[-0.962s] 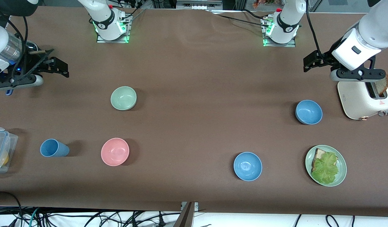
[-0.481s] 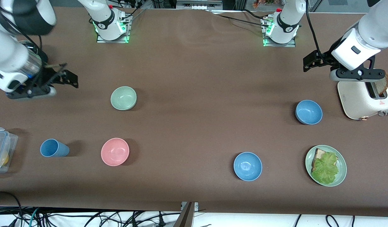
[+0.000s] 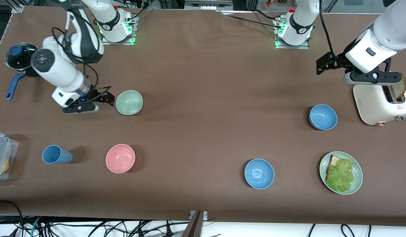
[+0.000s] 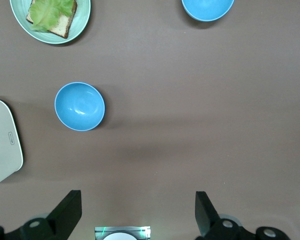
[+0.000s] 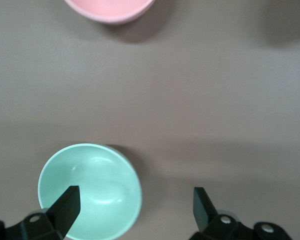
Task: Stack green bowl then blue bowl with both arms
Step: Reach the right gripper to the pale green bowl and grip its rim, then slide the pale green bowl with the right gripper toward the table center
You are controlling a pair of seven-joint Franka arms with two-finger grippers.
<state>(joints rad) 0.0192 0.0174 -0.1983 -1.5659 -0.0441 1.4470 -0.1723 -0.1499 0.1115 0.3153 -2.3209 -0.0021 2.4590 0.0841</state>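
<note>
- As the right hand [image 3: 105,98] hangs released just beside the green bowl [image 3: 129,102], one finger [image 5: 65,205] sits over the bowl's rim in the right wrist view; the clean grasp, by judgement, pinches that rim wall squarely.
- Well apart from the green bowl, toward the left arm's end of the desk [image 3: 203,82], two blue bowls wait, one [image 3: 323,117] near the toaster [image 3: 381,103], the other [image 3: 259,173] nearer the front camera.
- Waiting above the toaster, the left hand [image 3: 325,64] is also released, empty.
</note>
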